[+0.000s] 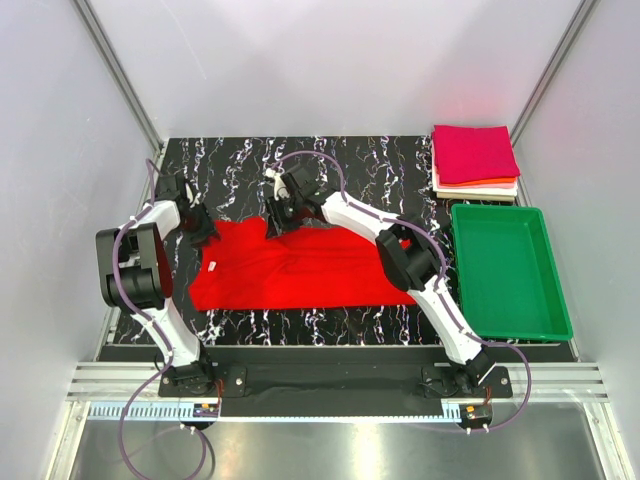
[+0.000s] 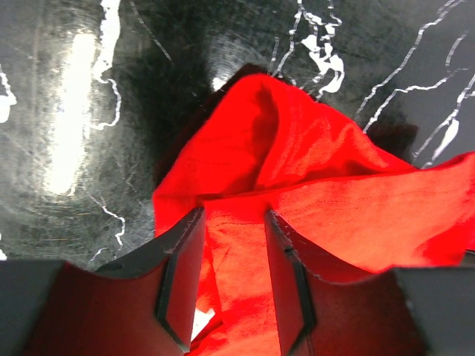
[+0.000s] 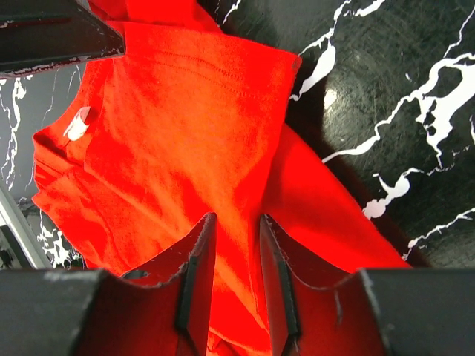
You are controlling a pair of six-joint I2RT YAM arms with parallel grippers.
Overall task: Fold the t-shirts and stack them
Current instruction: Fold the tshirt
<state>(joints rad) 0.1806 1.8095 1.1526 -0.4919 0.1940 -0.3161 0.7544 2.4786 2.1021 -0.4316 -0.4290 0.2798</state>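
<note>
The red t-shirt (image 1: 290, 270), lying between the left fingers (image 2: 182, 274) and between the right fingers (image 3: 197, 282), is only partly folded on the bench (image 1: 400, 170), while the folded t-shirts (image 1: 476, 158) already lie stacked far from both

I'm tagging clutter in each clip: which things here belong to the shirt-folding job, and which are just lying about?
Part of the job:
red t-shirt, spread on the table
folded stack, magenta on top, orange and white beneath, far right corner

Just lying about:
green tray, right of the red t-shirt
</note>
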